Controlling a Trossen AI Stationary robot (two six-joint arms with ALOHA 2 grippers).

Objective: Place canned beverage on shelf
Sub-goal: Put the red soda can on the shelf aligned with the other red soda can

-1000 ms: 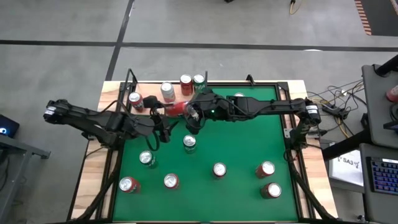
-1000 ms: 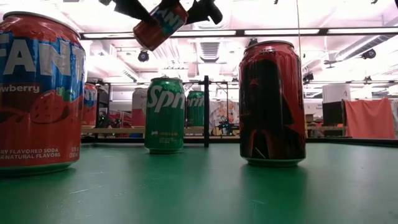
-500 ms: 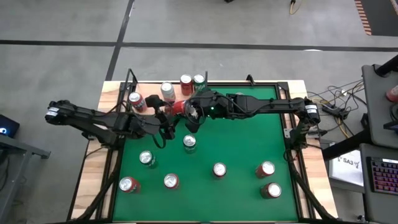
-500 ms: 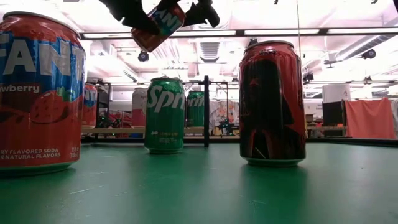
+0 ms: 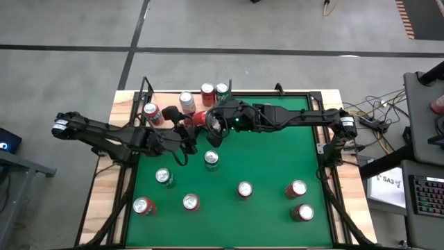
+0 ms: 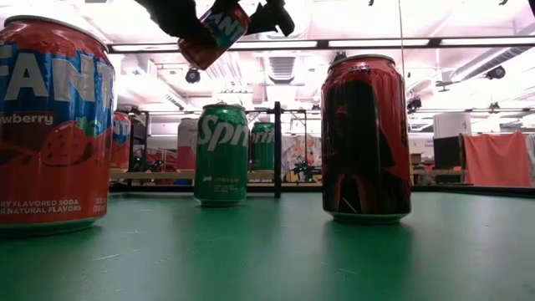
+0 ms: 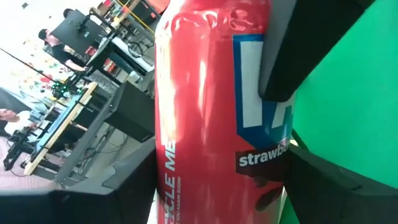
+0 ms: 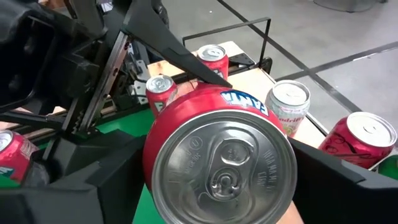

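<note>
A red strawberry soda can (image 5: 198, 119) hangs in the air above the far left part of the green bench (image 5: 270, 167), tilted, and held from both sides at once: the left gripper (image 5: 189, 132) reaches in from the left and the right gripper (image 5: 211, 125) from the right. In the right wrist view the right gripper's dark fingers (image 8: 339, 186) flank the can's body with its silver top facing the camera, so this gripper is clamped on the can. In the left wrist view the left gripper's fingers (image 7: 292, 56) lie against the can's side, gripping it too. In the low view the can (image 6: 216, 33) sits high, well clear of the cans standing below it. The shelf (image 5: 156, 104), a pale wood panel with black rods, lies along the bench's far left edge, just beyond the held can. It already carries four cans: a red one (image 5: 150, 112) at the left, a pale one (image 5: 186, 101), another red one (image 5: 207, 92) and a green one (image 5: 222, 90) near the shelf's right end. A gap shows between the leftmost red can and the pale can. On the felt, a green can (image 5: 211, 160) stands just near of the grippers, and six more cans stand scattered toward the near edge, with one more at the far edge right of centre, partly hidden behind the right arm.
</note>
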